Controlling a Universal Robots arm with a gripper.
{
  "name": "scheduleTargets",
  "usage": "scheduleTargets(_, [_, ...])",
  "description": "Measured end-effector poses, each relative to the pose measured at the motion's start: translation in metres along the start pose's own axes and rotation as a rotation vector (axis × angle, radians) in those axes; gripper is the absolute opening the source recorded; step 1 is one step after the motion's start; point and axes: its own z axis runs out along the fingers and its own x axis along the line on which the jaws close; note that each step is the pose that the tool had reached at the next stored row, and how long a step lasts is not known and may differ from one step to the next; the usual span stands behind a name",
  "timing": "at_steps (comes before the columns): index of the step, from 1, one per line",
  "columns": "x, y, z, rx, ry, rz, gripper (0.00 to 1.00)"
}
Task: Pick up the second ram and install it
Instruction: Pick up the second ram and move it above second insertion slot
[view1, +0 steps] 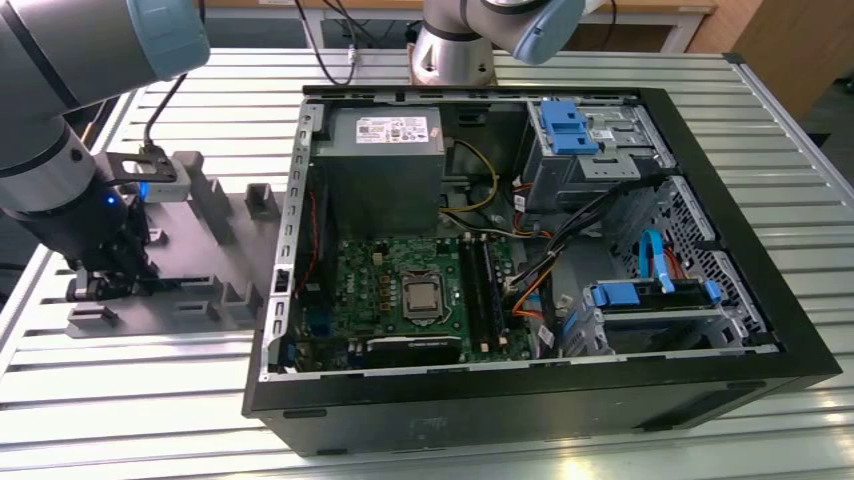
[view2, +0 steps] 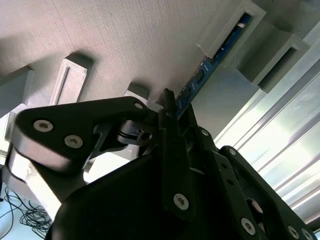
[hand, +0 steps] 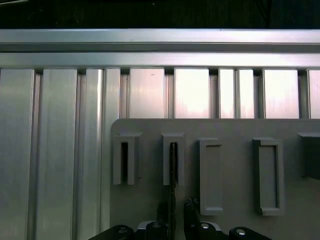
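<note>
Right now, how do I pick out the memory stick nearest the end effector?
At the exterior view's left, beside the computer case, lies a slotted grey holder plate. The memory stick stands on edge in the slot at the end effector: a thin blue board among grey posts.

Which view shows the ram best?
The second wrist view: the ram shows its blue face lengthwise. The first wrist view gives its thin edge in a slot of the holder. In the exterior view the gripper hides it.

An open computer case (view1: 534, 400) lies on the slatted metal table (view1: 134, 400); just beside it, on the exterior view's left, sits a grey slotted holder (view1: 220, 250).
</note>
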Motion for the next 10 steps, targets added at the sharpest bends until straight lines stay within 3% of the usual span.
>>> scheduleTargets(2, [0.0000,0.0000,0.0000,0.0000,0.0000,0.000,0.27])
scheduleTargets(3, [0.0000,0.0000,0.0000,0.0000,0.0000,0.000,0.20])
scheduleTargets(8, [0.0000,-0.0001,0.0000,0.0000,0.0000,0.000,0.19])
scheduleTargets(10, [0.0000,-0.0001,0.0000,0.0000,0.0000,0.000,0.14])
